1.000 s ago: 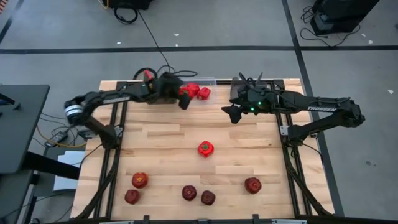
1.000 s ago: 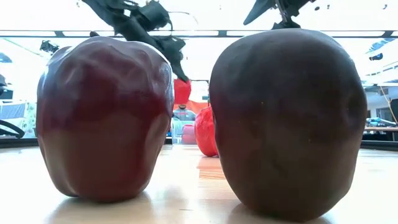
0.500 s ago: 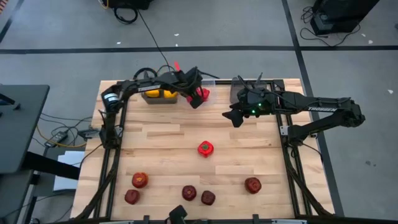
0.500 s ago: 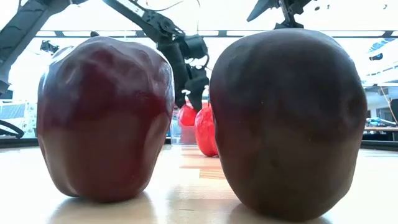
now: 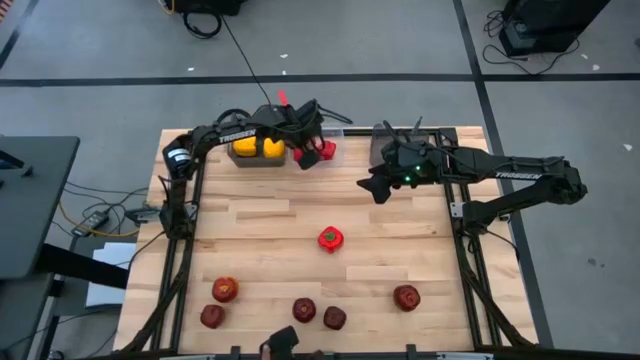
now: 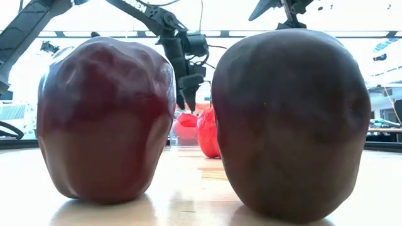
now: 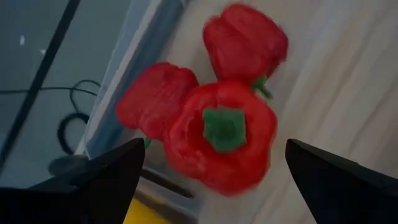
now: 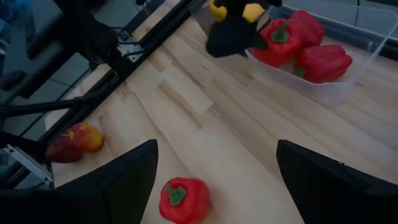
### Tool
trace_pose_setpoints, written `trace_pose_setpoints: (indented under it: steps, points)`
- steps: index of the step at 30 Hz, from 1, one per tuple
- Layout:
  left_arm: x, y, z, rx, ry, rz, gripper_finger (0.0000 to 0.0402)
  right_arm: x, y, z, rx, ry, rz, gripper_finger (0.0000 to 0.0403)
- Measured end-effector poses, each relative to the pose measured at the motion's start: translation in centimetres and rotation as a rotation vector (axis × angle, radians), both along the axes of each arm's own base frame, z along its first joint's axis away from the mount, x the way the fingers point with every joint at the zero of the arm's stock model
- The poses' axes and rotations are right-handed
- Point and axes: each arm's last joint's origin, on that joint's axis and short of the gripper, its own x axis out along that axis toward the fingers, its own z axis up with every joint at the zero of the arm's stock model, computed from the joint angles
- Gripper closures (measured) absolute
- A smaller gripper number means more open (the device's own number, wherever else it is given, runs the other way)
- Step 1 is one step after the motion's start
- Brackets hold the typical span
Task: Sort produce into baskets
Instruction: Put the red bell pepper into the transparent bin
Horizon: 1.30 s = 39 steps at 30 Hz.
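Observation:
My left gripper [image 5: 304, 150] hangs open and empty over the clear bin [image 5: 338, 131] at the table's far edge. Three red peppers lie in that bin; the nearest one [image 7: 224, 134] lies stem up, right under the fingers. Two yellow peppers [image 5: 254, 148] sit in the dark grey bin beside it. My right gripper [image 5: 373, 186] is open and empty above the table right of the clear bin. One red pepper [image 5: 331, 238] rests on the table's middle. Several dark red apples [image 5: 304, 310] stand near the front edge.
A second dark grey bin [image 5: 384, 143] stands at the far edge, partly under my right arm. Two apples [image 6: 103, 119] fill the low view close to the camera. Bare wood lies between the bins and the lone pepper.
My left gripper has swung toward the table's right along the far edge, carrying a red pepper from near the grey bin to over the clear bin. It has let go: the pepper has dropped into the bin among the other two, and the gripper stands above it.

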Motion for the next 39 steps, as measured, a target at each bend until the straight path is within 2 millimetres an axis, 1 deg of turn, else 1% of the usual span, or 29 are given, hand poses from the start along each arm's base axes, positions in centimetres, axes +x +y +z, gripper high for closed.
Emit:
trace_pose_setpoints:
  steps: [2,4,7,9,10,12,14,17,19,22,24,26,28,32,36,39]
  points:
    - [0.1,-0.1,0.0,0.012,0.015,-0.046,0.0007,0.1,-0.1,0.1,0.009,-0.017,-0.01,0.0066]
    - [0.1,-0.1,0.3,0.007,0.02,-0.052,0.0007,0.2,-0.1,0.2,0.019,-0.036,-0.019,0.0066]
    - [0.0,-0.4,1.6,-0.025,0.016,-0.036,0.0007,0.2,0.2,0.3,0.037,-0.05,-0.029,0.0066]
    - [0.1,-0.9,2.7,-0.075,-0.008,-0.064,0.0007,0.2,0.5,0.3,0.04,-0.053,-0.043,0.0066]
    - [0.2,-1.4,3.2,-0.111,-0.029,-0.094,0.0007,0.3,0.6,0.3,0.039,-0.054,-0.049,0.0066]
    - [0.3,-2.9,4.1,-0.195,-0.077,-0.212,0.0007,0.3,0.9,0.3,0.038,-0.058,-0.067,0.0066]
    - [0.5,-4.8,4.3,-0.281,-0.092,-0.338,0.0007,0.3,1.2,0.3,0.041,-0.061,-0.069,0.0066]
    - [1.2,-7.6,3.5,-0.383,-0.083,-0.458,0.0007,0.3,1.8,0.3,0.041,-0.065,-0.076,0.0066]
    - [2.0,-9.7,3.1,-0.404,-0.082,-0.519,0.0007,0.3,2.3,0.3,0.037,-0.07,-0.088,0.0066]
    - [3.2,-13.3,2.5,-0.392,-0.089,-0.614,0.0007,0.3,2.9,0.3,0.053,-0.082,-0.114,0.0066]
    - [4.1,-15.6,2.2,-0.373,-0.13,-0.667,0.0007,0.3,3.3,0.3,0.077,-0.089,-0.119,0.0066]
    - [4.8,-17.5,2.1,-0.352,-0.174,-0.722,0.0007,0.3,3.7,0.3,0.088,-0.095,-0.123,0.0066]
    - [5.3,-19.0,1.7,-0.33,-0.201,-0.767,0.0007,0.2,4.1,0.4,0.086,-0.097,-0.125,0.0066]
    - [5.5,-20.8,-0.1,-0.267,-0.205,-0.862,0.0007,0.1,4.8,0.3,0.103,-0.107,-0.148,0.0066]
    - [5.3,-21.4,-2.3,-0.226,-0.195,-0.888,0.0007,0.0,5.6,0.4,0.113,-0.119,-0.151,0.0066]
    - [5.1,-21.4,-4.3,-0.195,-0.207,-0.899,0.0007,-0.1,6.2,0.4,0.116,-0.126,-0.153,0.0066]
